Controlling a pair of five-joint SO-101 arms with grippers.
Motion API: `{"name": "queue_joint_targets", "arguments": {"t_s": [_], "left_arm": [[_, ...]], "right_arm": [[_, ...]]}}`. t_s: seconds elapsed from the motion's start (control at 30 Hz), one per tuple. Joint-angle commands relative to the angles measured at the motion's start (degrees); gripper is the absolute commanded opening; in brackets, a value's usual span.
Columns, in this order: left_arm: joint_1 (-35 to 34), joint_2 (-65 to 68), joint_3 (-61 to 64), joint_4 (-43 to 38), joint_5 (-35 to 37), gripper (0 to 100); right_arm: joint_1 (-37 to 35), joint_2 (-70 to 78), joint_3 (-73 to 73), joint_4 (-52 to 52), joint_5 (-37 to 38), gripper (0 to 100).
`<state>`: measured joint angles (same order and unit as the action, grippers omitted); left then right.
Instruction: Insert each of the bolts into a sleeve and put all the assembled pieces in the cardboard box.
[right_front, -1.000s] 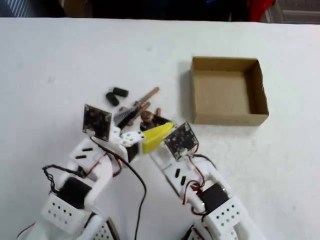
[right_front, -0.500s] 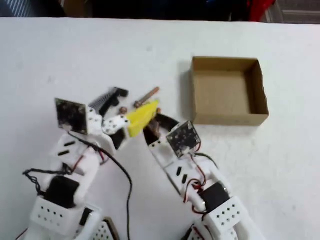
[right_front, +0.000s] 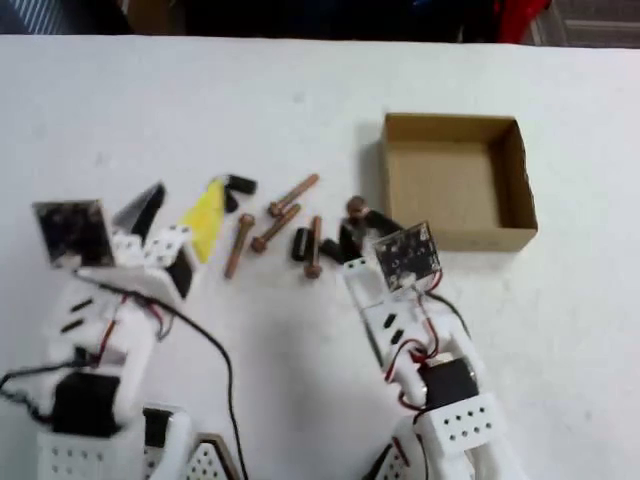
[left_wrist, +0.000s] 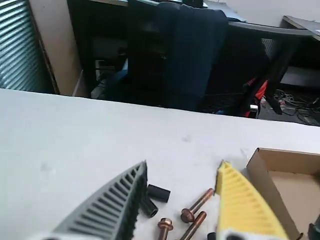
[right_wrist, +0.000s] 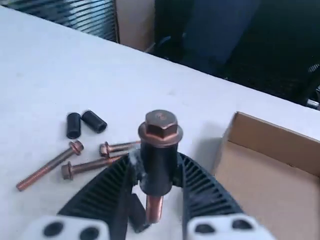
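- Right pincer (right_wrist: 159, 186): clenched on a black sleeve (right_wrist: 159, 167), at the centre of the high view, just left of the box (right_front: 460, 238).
- Bolt (right_wrist: 160, 129): stands upright through that sleeve, with the hexagonal head on top and the copper tip poking out below, between the fingers.
- Left pincer (right_front: 188, 192): released, with grey and yellow fingers spread wide and nothing between them; sits at the left of the high view, over the bench (right_front: 300, 80).
- Loose bolts (right_front: 293, 195): four, lying flat on the bench at the centre of the high view, between the two pincers. Two slant side by side towards the upper right, one lies further left near the yellow finger, and one lies nearly vertical close to the right pincer.
- Loose sleeves (right_front: 240, 184): two lying together just beside the yellow fingertip, upper left of the loose bolts, and another among those bolts.
- Box: cardboard, open at the top, right of centre in the high view, apart from the loose parts.
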<state>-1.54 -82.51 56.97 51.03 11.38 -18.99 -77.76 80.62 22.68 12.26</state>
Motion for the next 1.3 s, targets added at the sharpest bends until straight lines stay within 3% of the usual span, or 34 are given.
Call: {"name": "queue_joint_targets", "arguments": {"t_s": [0.0,0.17,0.4,0.63,1.27], "left_arm": [[-1.63,-6.46,-2.99,7.03,-4.66,19],[-5.23,-14.29,0.09,9.14,-16.53,5],[-11.38,-18.59,10.46,8.70,-18.37,2],[-11.21,-18.59,19.96,6.15,-18.37,2],[-11.21,-18.86,32.53,6.07,-24.70,2]], "right_arm": [[3.30,-0.84,-6.77,4.79,3.87,1.6],[7.43,-0.57,-11.69,11.12,4.31,1.6],[14.99,2.95,-30.33,28.18,8.62,1.6],[16.75,28.44,-53.36,37.76,9.23,1.6],[19.91,91.56,-94.15,38.20,9.23,1.7]]}}
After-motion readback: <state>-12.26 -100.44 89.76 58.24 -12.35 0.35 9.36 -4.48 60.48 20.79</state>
